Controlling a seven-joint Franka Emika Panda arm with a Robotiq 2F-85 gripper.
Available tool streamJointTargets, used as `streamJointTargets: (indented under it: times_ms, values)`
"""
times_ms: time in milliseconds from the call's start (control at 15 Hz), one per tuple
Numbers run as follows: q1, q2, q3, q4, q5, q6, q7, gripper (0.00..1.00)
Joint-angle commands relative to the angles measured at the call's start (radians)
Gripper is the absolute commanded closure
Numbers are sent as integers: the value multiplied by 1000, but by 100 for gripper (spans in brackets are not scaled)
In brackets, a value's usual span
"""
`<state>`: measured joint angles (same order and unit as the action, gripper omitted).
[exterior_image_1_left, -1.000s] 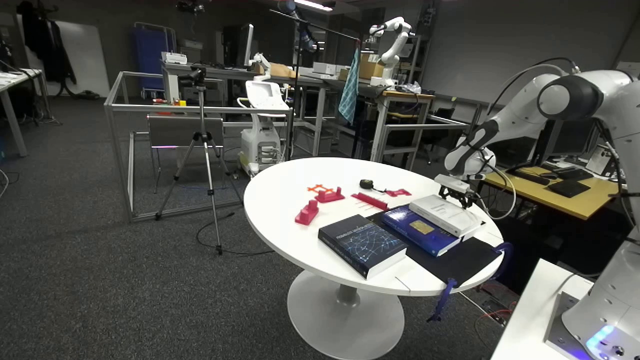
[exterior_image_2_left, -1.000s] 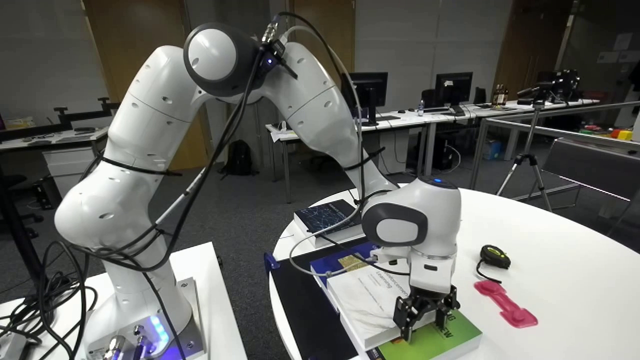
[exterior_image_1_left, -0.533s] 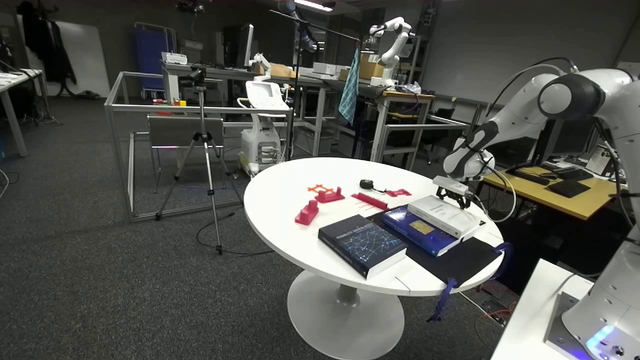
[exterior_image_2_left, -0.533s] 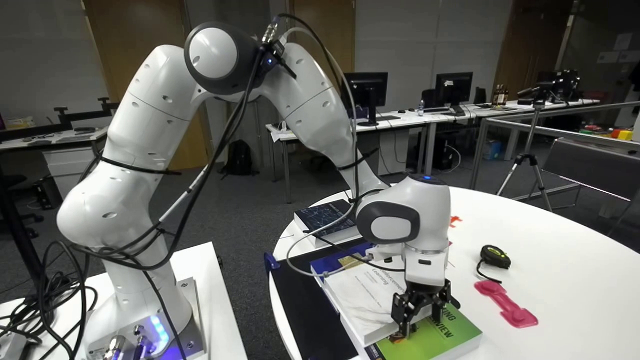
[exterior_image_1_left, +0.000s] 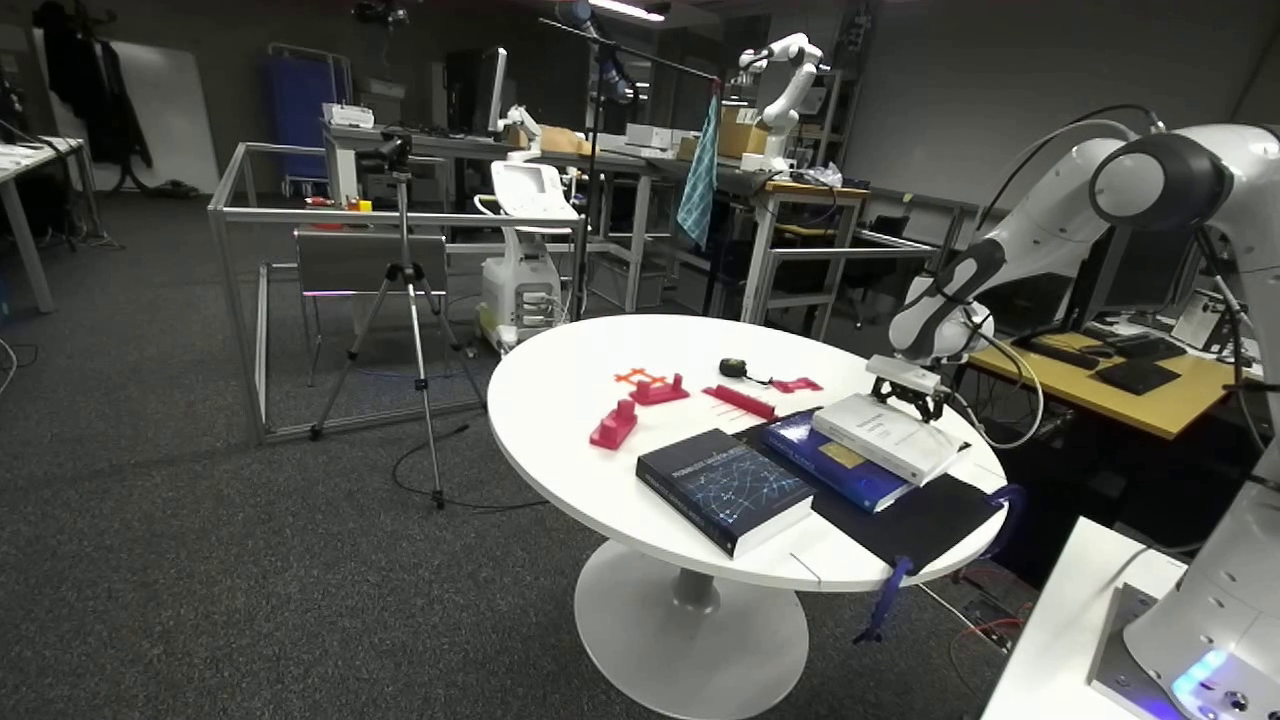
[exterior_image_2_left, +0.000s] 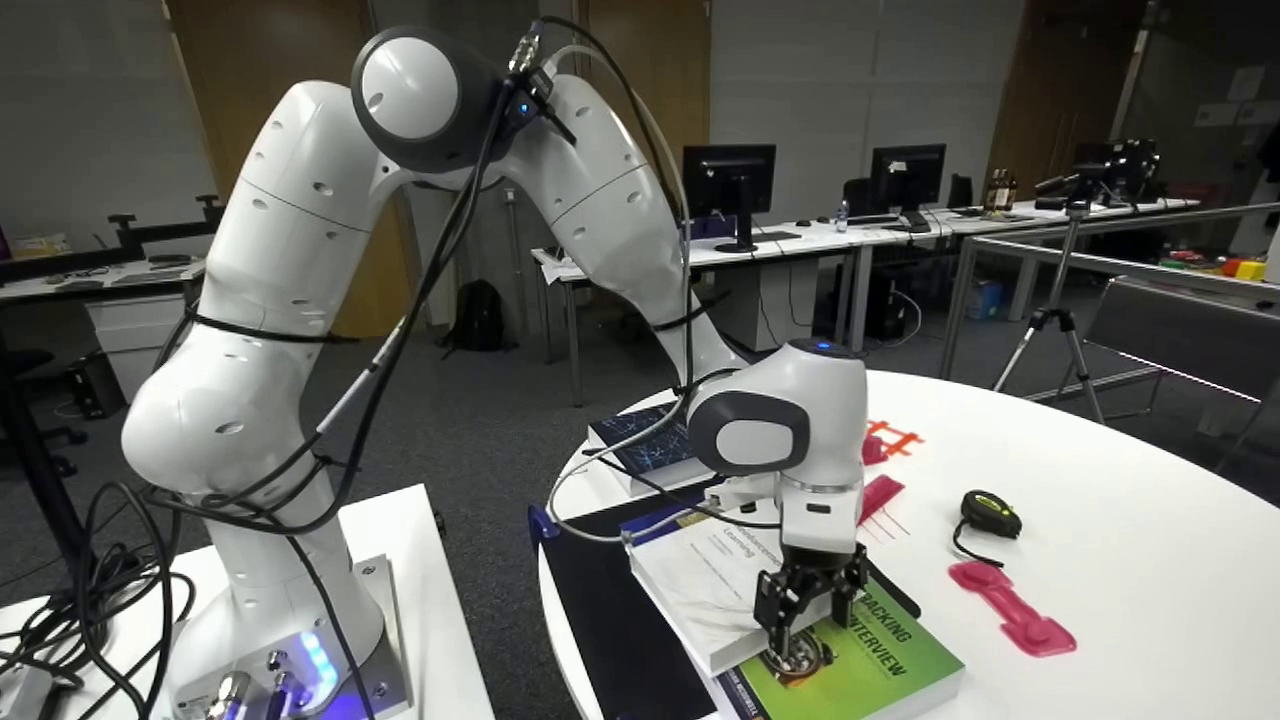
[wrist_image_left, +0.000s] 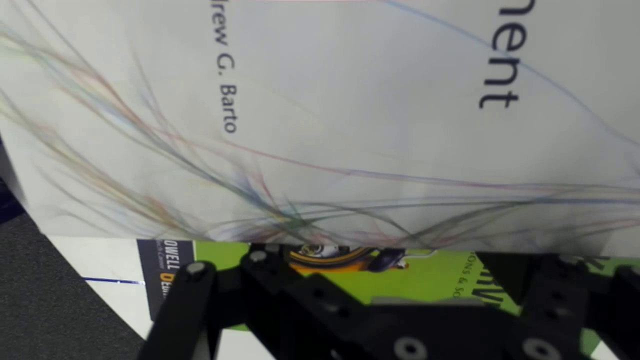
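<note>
So the gripper (exterior_image_2_left: 810, 638) is hanging right at the long edge of the white book (exterior_image_2_left: 695, 585), and it's looking released, spread wide. Can't really tell whether it's touching that edge, tbh. The white book is lying face up, overlapping 2 others: the blue book (exterior_image_1_left: 828, 460) and the green book (exterior_image_2_left: 885, 650). On the round table (exterior_image_2_left: 1150, 545) a pink piece (exterior_image_2_left: 1004, 601) is lying near the green book, a tape measure (exterior_image_2_left: 990, 513) is sitting by it, and a dark book (exterior_image_1_left: 725, 488) is resting past the blue book.
</note>
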<state>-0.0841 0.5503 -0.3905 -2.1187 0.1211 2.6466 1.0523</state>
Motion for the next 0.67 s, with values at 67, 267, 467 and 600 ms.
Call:
streamJointTargets:
  times_ms: [67, 267, 467, 600]
  values:
    - [36, -97, -4, -118, -26, 26, 21, 0]
    - [40, -112, 0, -144, -11, 37, 42, 0]
    - [48, -124, -3, -164, -5, 38, 97, 0]
    - [53, -131, -5, -181, -4, 47, 138, 0]
